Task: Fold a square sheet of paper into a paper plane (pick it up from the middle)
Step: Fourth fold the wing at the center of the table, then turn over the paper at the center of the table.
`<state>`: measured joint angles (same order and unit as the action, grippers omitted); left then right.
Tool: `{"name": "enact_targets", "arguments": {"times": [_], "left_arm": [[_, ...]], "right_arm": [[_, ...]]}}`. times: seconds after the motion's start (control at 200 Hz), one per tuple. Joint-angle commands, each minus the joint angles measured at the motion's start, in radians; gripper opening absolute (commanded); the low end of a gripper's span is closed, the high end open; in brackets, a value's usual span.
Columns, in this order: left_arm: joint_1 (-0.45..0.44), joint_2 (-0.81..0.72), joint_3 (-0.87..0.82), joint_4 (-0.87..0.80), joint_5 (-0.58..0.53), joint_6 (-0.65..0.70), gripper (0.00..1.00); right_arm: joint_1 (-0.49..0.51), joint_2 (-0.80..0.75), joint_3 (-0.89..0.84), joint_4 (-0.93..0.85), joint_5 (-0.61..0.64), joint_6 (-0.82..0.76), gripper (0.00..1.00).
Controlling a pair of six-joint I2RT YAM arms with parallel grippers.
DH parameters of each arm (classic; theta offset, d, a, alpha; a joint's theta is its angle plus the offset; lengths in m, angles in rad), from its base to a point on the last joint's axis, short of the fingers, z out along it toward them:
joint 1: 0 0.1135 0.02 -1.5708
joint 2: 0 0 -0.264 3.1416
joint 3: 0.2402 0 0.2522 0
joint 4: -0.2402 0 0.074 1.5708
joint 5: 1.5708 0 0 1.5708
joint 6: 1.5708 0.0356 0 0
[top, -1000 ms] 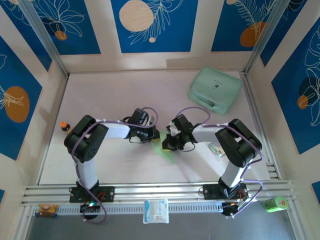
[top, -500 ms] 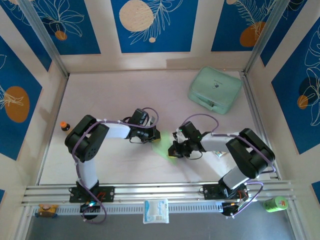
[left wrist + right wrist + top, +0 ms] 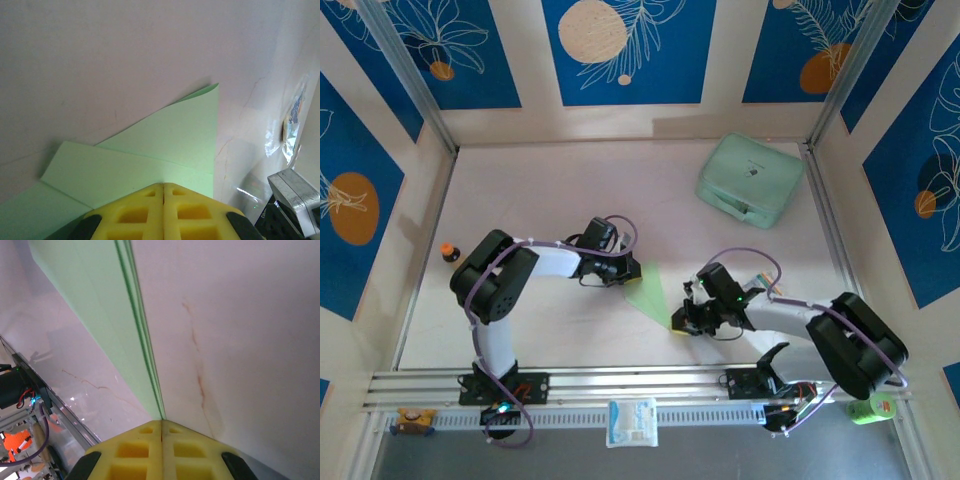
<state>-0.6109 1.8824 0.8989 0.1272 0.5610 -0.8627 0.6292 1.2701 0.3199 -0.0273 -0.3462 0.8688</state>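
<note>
The folded paper [image 3: 653,297] lies on the worktop [image 3: 540,200] between the two tools, nearer the near edge than the far one. The left tool [image 3: 632,272] is clenched on its far corner. The right tool [image 3: 678,322] is clenched on its creased near tip.

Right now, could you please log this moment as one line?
left gripper: shut, pressing wide end of green paper | right gripper: shut, on its folded edge near the point

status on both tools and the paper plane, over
Left tool shut on paper plane far corner. Right tool shut on its folded edge. Plane half-folded. Mint case well clear.
</note>
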Motion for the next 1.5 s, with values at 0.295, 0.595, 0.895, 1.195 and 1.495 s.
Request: {"name": "enact_targets", "arguments": {"times": [0.295,0.595,0.895,1.195,1.495], "left_arm": [[0.007,0.047,-0.044,-0.023,-0.042,-0.015,0.08],[0.007,0.046,-0.046,-0.017,-0.040,-0.025,0.08],[0.007,0.047,-0.040,-0.024,-0.038,-0.022,0.08],[0.008,0.047,-0.040,-0.023,-0.037,-0.025,0.08],[0.008,0.050,-0.041,-0.003,-0.032,-0.039,0.08]], "right_arm": [[0.000,-0.080,0.059,-0.187,0.019,0.058,0.26],[-0.026,-0.041,0.059,-0.120,-0.030,0.079,0.32],[-0.031,0.049,0.080,-0.033,-0.077,0.085,0.31],[-0.034,0.050,0.085,-0.012,-0.087,0.088,0.27],[-0.048,0.055,0.088,0.009,-0.088,0.085,0.28]]}}
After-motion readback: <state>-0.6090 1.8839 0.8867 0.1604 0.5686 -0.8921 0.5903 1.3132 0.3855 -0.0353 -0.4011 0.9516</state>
